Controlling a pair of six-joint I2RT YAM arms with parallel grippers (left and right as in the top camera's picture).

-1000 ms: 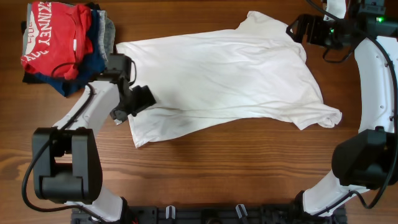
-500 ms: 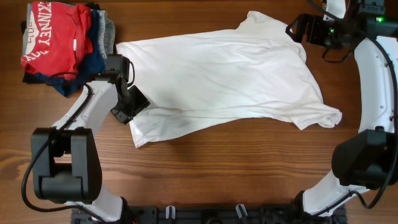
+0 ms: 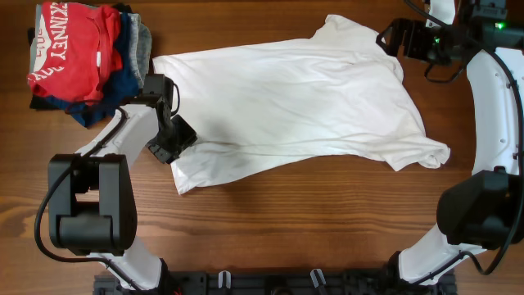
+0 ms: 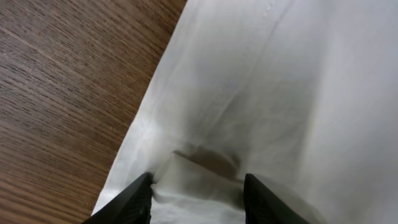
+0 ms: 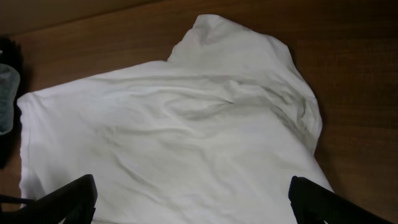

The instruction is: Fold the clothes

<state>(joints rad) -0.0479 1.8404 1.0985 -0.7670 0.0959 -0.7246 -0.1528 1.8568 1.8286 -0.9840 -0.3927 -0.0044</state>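
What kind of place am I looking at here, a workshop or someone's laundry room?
Probably a robotics test bench, not a home: a left arm and right arm stand at a wooden table, with a white T-shirt spread out and a pile of clothes in a corner.

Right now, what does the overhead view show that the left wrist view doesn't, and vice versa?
Only overhead: the whole white T-shirt spread on the table, the pile of red, navy and grey garments at its far left, and the right tool by the shirt's far corner. Only left wrist: cloth bunched into a ridge between the fingers of the left tool; whether it is gripped is unclear. Both: the shirt's left edge lying on bare wood.
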